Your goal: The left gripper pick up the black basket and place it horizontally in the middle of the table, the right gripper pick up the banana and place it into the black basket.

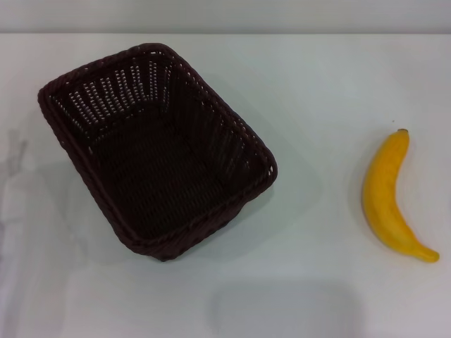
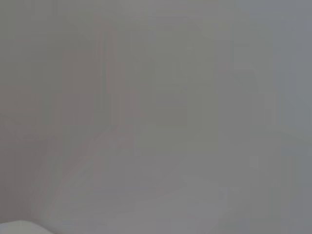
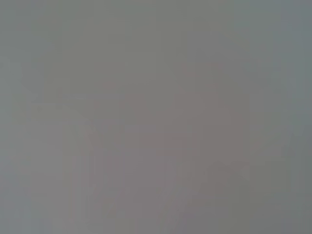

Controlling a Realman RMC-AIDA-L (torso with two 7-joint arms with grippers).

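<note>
Head view shows no end effector so we can't tell its state; black basket [image 1: 158,151] looks light and stiff, we'd grab its braided rim.

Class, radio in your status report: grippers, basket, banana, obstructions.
Both grippers out of view. Black basket empty, skewed, left of centre on table. Banana lying far right, apart. Nothing between them.

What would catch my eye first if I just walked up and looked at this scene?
Most likely the big black basket, a dark woven tub sitting askew on the left half of the white table, empty inside. Next, the bright yellow banana lying alone well off to the right, apart from the basket, its dark stem tip pointing away from the robot. Neither gripper appears in any view.
</note>
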